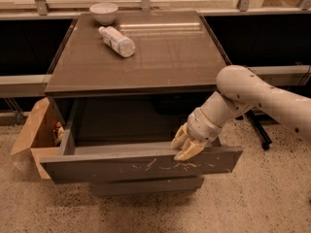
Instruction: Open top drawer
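The top drawer (141, 166) is a wide dark grey-brown front with pale scratch marks. It stands pulled out from the cabinet, and its inside looks empty. My gripper (184, 144) reaches in from the right on a white arm. Its tan fingers rest on the top edge of the drawer front, right of centre, one hooked inside the drawer. A narrower drawer front (146, 186) below stays pushed in.
The cabinet top (160, 52) holds a white bowl (104, 12) at the back left and a plastic bottle (116, 41) lying on its side. An open cardboard box (36, 135) stands on the floor at the left. An office chair base (260, 135) stands at the right.
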`<state>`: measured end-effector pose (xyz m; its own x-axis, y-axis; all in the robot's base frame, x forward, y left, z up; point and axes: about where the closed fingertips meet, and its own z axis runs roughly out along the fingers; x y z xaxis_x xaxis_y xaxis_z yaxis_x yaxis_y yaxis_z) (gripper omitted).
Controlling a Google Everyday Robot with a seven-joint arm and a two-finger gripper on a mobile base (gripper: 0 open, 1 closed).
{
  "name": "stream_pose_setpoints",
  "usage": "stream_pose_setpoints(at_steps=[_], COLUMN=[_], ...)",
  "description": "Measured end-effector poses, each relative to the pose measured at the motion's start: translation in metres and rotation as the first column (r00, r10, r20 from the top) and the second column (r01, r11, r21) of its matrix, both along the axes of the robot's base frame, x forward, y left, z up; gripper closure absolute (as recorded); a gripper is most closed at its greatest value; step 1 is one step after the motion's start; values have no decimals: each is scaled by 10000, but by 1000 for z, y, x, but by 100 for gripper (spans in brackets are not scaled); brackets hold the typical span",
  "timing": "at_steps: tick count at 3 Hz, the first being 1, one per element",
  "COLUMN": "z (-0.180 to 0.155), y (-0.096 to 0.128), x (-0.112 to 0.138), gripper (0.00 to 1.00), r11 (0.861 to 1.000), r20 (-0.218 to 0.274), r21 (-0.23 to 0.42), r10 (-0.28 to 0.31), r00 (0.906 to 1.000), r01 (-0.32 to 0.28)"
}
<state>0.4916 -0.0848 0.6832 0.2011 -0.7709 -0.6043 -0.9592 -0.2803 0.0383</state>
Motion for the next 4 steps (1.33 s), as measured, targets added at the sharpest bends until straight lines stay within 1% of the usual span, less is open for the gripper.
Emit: stream_pose_setpoints(at_steps=[1, 2, 3, 4], z=[0, 0, 0, 16], y=[0, 0, 0, -7], x=[0, 0, 0, -6], gripper=[8, 0, 0, 0], r11=[10000, 10000, 10000, 9997], r20=[-1, -1, -1, 3], r21=[0, 0, 3, 219], r10=[1, 1, 2, 105], r00=[10000, 10000, 10000, 9999], r01=[-1, -1, -2, -105])
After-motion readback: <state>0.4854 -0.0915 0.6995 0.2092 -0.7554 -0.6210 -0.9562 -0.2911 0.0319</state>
